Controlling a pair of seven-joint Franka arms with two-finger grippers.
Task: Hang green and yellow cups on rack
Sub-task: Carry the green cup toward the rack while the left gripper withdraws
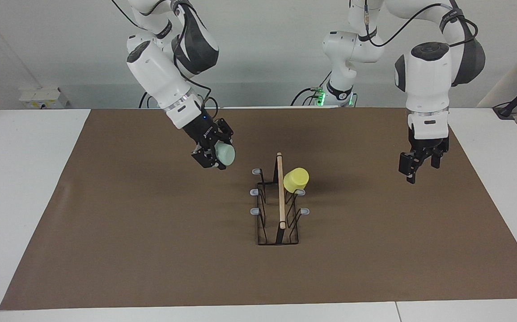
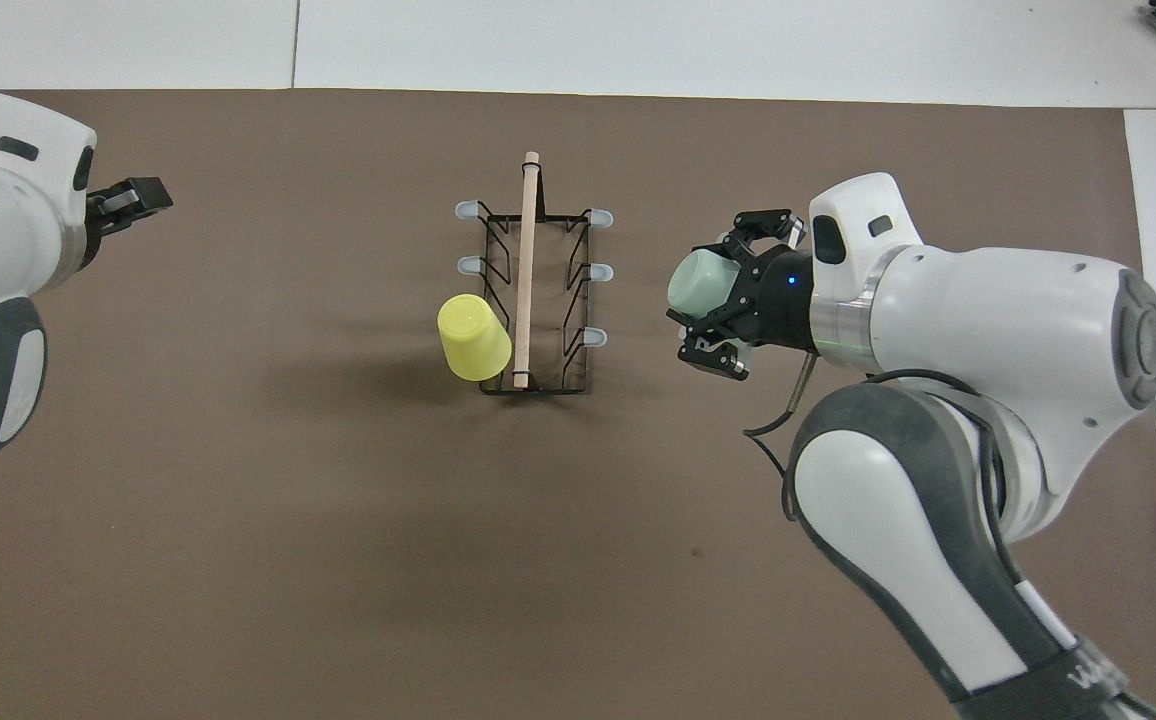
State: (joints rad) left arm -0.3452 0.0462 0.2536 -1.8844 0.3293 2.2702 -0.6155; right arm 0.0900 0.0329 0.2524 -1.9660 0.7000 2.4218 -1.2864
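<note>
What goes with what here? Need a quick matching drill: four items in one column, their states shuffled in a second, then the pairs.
1. green cup
2. yellow cup
3. left end effector
4. rack

A. holds nothing, over the brown mat
B. hung on a prong
C. five prongs bare
D. gripped in the right end effector, off the rack

Pairs: 1-D, 2-B, 3-A, 4-C

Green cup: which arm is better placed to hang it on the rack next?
Right. The right gripper already holds the green cup in the air beside the rack, on the side whose prongs are all free. The left gripper is moving, with the hung yellow cup on its side.
</note>
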